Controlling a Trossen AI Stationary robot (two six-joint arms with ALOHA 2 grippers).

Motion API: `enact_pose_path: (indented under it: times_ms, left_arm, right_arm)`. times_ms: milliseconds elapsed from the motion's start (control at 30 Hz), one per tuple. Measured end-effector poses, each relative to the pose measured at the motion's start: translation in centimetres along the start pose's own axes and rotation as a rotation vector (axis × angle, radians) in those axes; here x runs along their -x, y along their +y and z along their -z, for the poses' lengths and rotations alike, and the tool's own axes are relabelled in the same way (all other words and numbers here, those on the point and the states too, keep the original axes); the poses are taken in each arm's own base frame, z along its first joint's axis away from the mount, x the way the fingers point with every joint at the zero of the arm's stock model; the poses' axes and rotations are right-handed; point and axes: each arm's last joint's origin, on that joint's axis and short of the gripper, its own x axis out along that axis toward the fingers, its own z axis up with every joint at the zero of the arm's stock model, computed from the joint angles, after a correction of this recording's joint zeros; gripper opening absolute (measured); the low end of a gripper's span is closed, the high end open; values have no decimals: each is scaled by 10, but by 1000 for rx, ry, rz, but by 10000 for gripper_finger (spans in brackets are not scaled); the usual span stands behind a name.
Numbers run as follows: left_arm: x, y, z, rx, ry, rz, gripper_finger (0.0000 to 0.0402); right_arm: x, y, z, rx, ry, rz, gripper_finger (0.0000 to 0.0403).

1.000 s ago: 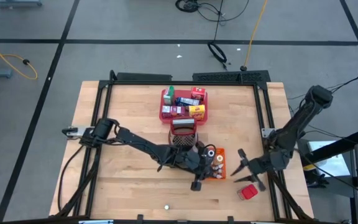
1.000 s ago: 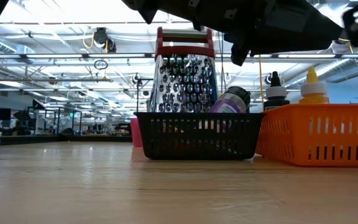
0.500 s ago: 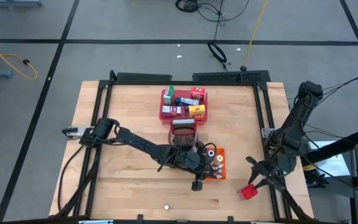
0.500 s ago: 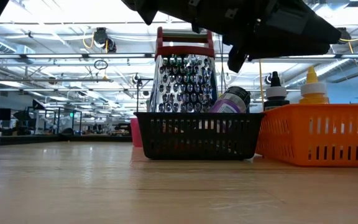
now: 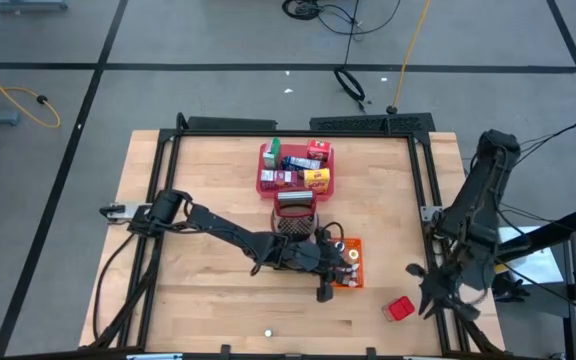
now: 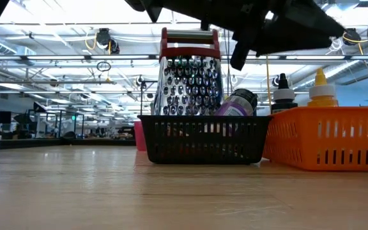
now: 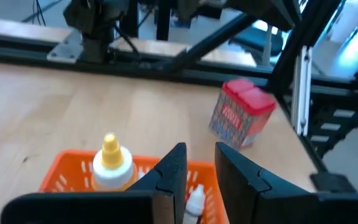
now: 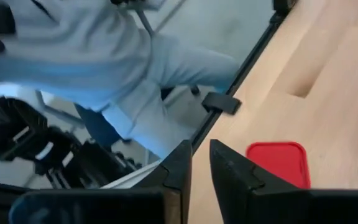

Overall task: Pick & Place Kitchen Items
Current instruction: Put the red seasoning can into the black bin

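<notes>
Your table (image 5: 208,190) is mostly sorted already: the red tray (image 5: 295,168) at the far side holds a cluster of small boxes, the black wire basket (image 6: 200,137) nearer the middle holds a grater (image 6: 191,73) and a purple bottle (image 6: 237,102), and the orange bin (image 5: 347,262) beside it holds a few small bottles. As I judge it, what is left for you is the red-lidded box (image 5: 399,309), lying alone near the right front edge. Your left gripper (image 5: 324,283) hangs over the orange bin, fingers narrow and holding nothing. Your right gripper (image 5: 436,297) sits just beside the red-lidded box, fingers nearly together, also holding nothing.
</notes>
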Motion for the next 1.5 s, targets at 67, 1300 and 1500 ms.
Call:
enact_pose_path:
  times_ms: [67, 1300, 1500]
  left_arm:
    - [0, -1, -2, 4, -24, 3, 85]
    - [0, -3, -5, 33, -54, 14, 85]
    - [0, -3, -5, 33, -53, 17, 85]
  right_arm:
    - [-1, 13, -12, 37, 53, 18, 45]
    - [-69, 7, -54, 37, 577, 413, 170]
    - [-74, 5, -55, 19, 565, 394, 227]
